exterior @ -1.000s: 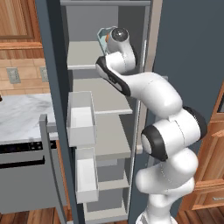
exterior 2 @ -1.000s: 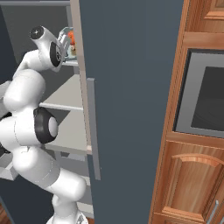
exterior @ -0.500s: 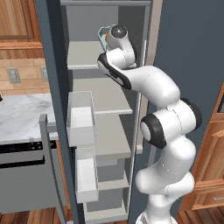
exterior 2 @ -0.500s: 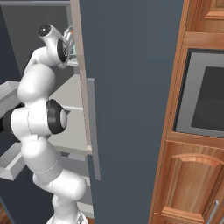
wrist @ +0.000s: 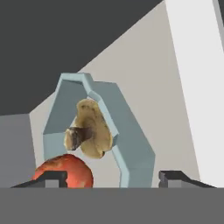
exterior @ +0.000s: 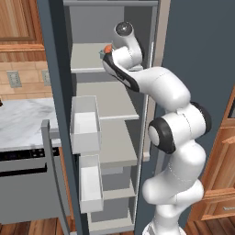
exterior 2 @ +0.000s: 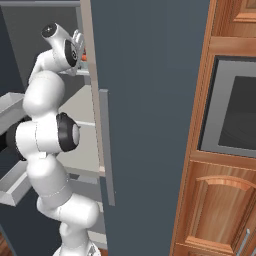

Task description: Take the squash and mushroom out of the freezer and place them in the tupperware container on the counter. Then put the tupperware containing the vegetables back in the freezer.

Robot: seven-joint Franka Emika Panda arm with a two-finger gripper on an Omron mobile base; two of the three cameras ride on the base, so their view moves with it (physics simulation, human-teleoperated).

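Freezer (exterior: 55,92): tall dark grey-blue box with matte light grey shelves inside; its door hangs open, with white translucent bins (exterior: 85,124) on it.
Tupperware container (wrist: 127,140): pale teal, translucent, long with cut corners; it lies on the freezer's upper shelf, deep inside, as the hand view shows.
Mushroom (wrist: 89,129): tan, soft-edged cap with a darker brown stub of stem, lying on its side inside the container.
Squash (wrist: 65,171): round, glossy orange-red, mottled skin; it sits in the container just beside the mushroom. In the left base view it peeks out as an orange spot (exterior: 108,48) at the freezer's upper shelf, beside the white hand.
Gripper (wrist: 113,177): the two dark tips stand wide apart, spread to either side of the container's near end, pinching nothing that I can see.
Arm: smooth white shells with dark joints, folded up into the freezer at upper-shelf height.
Counter (exterior: 23,124): veined white-grey marble, left of the freezer.
Change: half a second back the hand was slightly lower; it has since risen a little.
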